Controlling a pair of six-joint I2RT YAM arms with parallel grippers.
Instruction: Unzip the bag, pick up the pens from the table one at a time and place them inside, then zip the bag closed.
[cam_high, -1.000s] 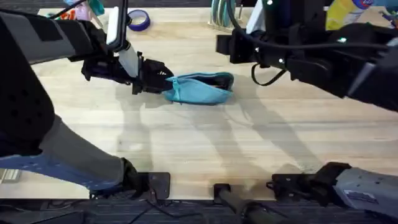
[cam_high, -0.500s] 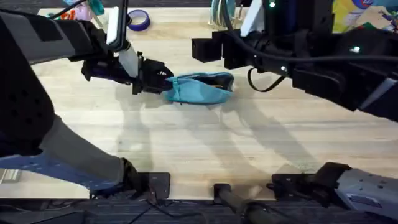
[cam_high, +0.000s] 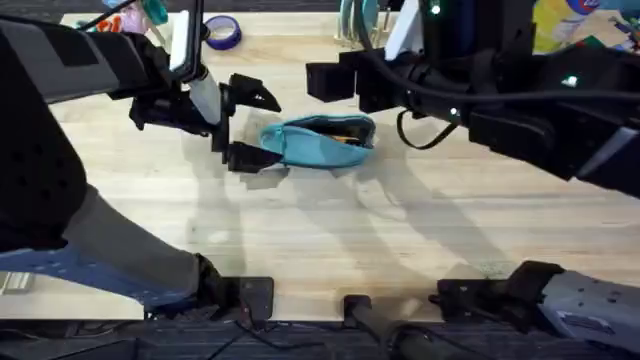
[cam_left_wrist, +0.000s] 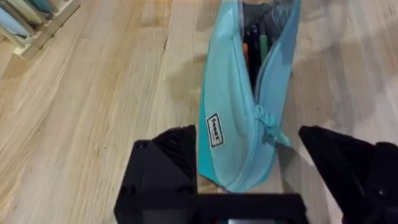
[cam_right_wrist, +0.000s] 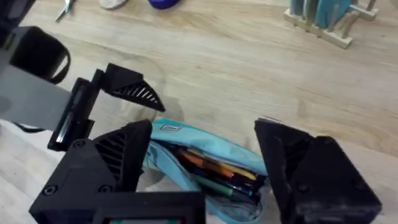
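With the pens (cam_right_wrist: 214, 169) already lying inside the teal bag (cam_high: 320, 142) at mid-table (cam_high: 330, 240) and its zipper gaping, only the closing remains, while the left gripper (cam_high: 247, 125) straddles the bag's end, spread wide and empty, and the right gripper (cam_right_wrist: 202, 163) hovers above, likewise agape.

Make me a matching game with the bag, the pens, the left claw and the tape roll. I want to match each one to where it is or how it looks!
Things:
1. bag
2. pens
3. left claw
4. tape roll

Places or states:
A. purple, at the table's far edge
B. open, at the bag's end
C. inside the bag
D. teal, lying unzipped on the table

Pairs: 1-D, 2-C, 3-B, 4-A
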